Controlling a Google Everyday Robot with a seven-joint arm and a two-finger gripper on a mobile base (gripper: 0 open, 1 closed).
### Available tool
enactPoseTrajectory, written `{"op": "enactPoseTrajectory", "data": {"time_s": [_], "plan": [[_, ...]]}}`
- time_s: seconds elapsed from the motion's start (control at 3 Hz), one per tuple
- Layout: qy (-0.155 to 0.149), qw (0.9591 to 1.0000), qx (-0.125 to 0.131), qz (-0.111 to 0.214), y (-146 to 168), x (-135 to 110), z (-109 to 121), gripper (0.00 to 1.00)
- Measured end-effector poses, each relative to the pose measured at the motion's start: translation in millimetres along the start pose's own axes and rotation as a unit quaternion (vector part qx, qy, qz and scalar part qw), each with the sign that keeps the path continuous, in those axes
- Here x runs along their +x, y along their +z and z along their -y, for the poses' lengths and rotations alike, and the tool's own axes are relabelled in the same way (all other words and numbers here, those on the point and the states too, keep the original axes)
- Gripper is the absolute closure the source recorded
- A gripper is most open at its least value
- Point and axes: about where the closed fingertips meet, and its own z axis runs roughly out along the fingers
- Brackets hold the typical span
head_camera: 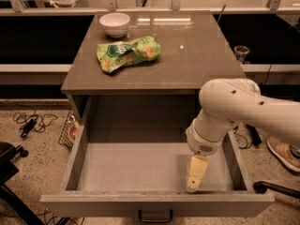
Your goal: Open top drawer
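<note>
Speckled terrazzo-like floor [37, 182] surrounds a grey-brown cabinet, with dark cables [29, 123] tangled on the left and a tan shoe [284, 153] at the right edge. On the cabinet's smooth, faintly glossy surface [201, 55] sit a small round white bowl [115, 23] near the back left corner and, just in front of it but apart from it, a crumpled green snack bag [127, 54] with shiny, creased foil. Directly beneath that surface, the top drawer [131, 165] is pulled far out toward the camera, spanning the cabinet's full width. Its inside is a deep, plain rectangular box of matt grey panels with straight walls and a flat bottom, and its front panel runs along the lower edge of the view, carrying a small dark bar handle [155, 216] at its middle. A bulky, rounded cream-white arm [234, 107] with a smooth plastic shell reaches in from the right and bends down over the drawer's right side. Its gripper [193, 184], a tapered tan piece below a perforated white wrist, points downward inside the drawer near the right front corner, close behind the front panel; whether it is open or closed cannot be told from this angle.
</note>
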Motion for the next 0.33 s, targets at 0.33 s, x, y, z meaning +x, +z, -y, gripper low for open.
{"op": "enactPoseTrajectory", "data": {"time_s": [0.33], "plan": [[0.000, 1.0000, 0.000, 0.000, 0.0, 0.0, 0.0, 0.00]]}}
